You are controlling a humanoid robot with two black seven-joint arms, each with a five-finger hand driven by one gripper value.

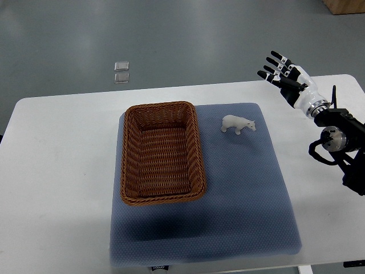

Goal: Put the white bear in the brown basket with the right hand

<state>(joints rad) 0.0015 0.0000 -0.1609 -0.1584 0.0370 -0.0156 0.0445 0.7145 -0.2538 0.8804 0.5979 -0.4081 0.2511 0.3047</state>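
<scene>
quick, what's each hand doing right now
Right hand: open, fingers spread, holding nothing, away from the white bear.
Left hand: not in view.

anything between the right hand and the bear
No. In the top view only bare blue mat and white table lie between the open right hand and the bear.

bear (238, 124): white, upright on four legs, well apart from the fingers (274, 67), below-left | basket (162, 153): brown wicker, rectangular, empty, beyond bear from fingers
</scene>
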